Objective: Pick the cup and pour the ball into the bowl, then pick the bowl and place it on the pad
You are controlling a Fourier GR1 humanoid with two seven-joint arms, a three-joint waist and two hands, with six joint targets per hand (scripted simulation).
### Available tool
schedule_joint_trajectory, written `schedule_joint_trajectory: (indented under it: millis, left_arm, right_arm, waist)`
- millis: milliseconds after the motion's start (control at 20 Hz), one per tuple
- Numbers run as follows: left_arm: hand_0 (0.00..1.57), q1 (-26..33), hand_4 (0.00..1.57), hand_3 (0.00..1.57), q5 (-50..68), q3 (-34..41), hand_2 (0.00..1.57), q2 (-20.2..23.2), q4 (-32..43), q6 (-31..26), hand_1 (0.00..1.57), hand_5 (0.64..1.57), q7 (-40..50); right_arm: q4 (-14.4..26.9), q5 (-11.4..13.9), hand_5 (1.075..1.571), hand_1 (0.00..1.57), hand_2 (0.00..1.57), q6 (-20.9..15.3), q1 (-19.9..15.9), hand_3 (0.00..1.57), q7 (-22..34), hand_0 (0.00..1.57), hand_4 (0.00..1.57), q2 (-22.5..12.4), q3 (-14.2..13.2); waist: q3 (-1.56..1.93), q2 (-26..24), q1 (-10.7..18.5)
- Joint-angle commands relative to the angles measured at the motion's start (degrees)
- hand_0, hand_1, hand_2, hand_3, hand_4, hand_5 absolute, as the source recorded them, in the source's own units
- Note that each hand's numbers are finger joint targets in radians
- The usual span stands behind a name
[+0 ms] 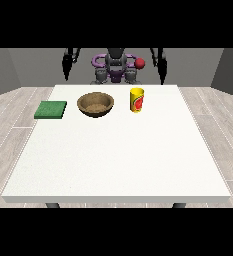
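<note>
Cup: yellow with a red mark, upright on the white surface, toward the far edge, right of centre. Going left to right: green pad near the left edge; brown bowl between pad and cup, apart from both. Hand at the view's left and hand at the view's right: hanging behind the far edge, holding nothing; finger state impossible to tell.

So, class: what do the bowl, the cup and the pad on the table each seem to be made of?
The bowl looks like wood: brown, matte, with a mottled inside. The cup looks like plastic or printed card: smooth yellow wall with a red mark. The pad looks like foam or fabric: flat, dull green, no shine. None is certain.
</note>
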Motion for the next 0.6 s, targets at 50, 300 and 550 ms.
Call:
schedule_joint_trajectory:
  millis: [50,300,550]
  left_arm:
    - [0.0,-0.32,0.0,0.0,0.49,0.26,0.0,1.12,-3.81,-0.32,0.0,1.557,2.54]
    - [0.0,-6.47,0.0,0.0,7.24,2.89,0.0,-3.3,-8.28,2.04,0.0,1.557,8.9]
    - [0.0,-11.05,0.0,0.0,11.45,9.66,0.0,2.31,-9.26,0.06,0.0,1.552,10.09]
  right_arm:
    - [-3.93,-0.33,1.569,0.0,0.0,0.45,-0.29,0.0,2.68,0.0,0.0,-1.77,-0.58]
    - [-3.71,-11.5,1.569,0.0,0.0,8.69,0.77,0.0,2.28,0.0,0.0,-5.8,-7.06]
    - [-6.75,-15.16,1.57,0.0,0.0,10.78,-1.55,0.0,5.57,0.0,0.0,-8.0,-10.15]
  waist:
    - [0.8,-10.2,-0.2]
    - [1.57,-12.95,-2.73]
    - [1.42,-7.56,-2.54]
